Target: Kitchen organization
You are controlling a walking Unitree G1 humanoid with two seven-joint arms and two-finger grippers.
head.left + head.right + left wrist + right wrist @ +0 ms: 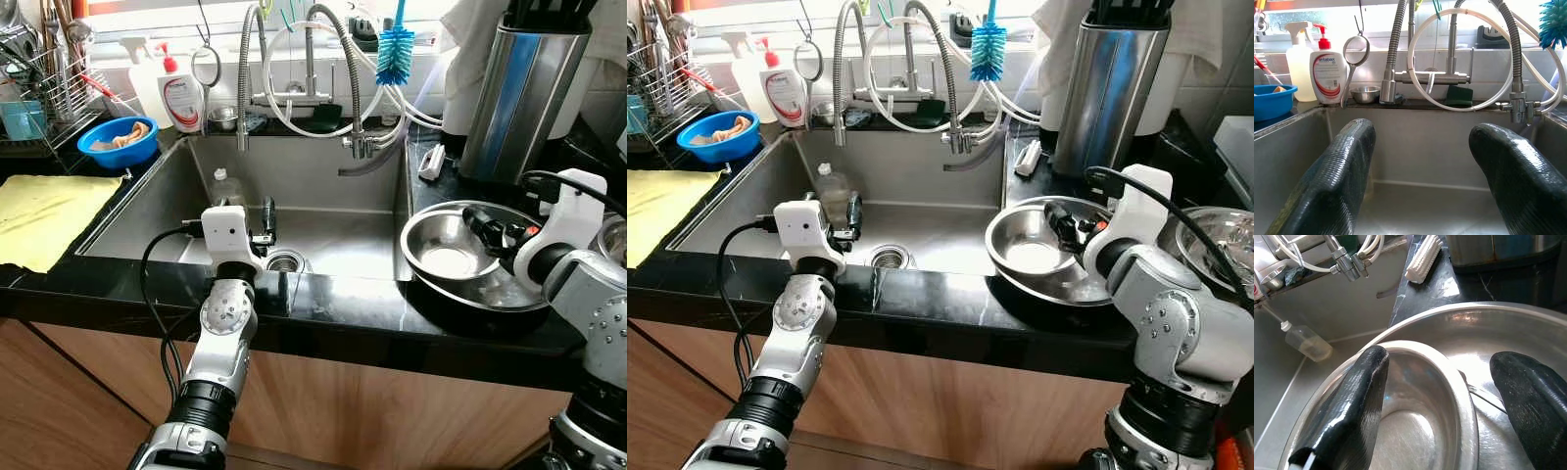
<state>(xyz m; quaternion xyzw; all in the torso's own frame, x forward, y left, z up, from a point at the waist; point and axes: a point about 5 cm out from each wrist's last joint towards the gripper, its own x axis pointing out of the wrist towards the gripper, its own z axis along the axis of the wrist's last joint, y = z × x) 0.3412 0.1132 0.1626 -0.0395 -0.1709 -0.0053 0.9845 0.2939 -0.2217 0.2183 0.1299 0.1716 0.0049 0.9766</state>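
Stainless steel makes up the sink (157, 211), set into the black tabletop (353, 313), and the large bowl (431, 230) that rests on the tabletop just right of the sink, near the front edge; a smaller steel bowl (1415, 416) sits nested inside it; the right claw (1449, 401) hangs over these bowls with its fingers spread apart, one finger (1347, 411) above the smaller bowl's rim and the other above the larger bowl's inner wall, gripping nothing; the left claw (1420, 166) is held over the sink basin near its front wall, fingers released and wide, pointed at the faucet hoses (1449, 73) along the back edge; a small clear bottle (227, 186) stands in the sink toward the back wall; a blue bowl (118, 142) stands at the back left corner beside a soap dispenser (181, 98); a yellow cloth (49, 215) covers the tabletop left of the sink; a tall steel canister (519, 88) stands behind the bowls.
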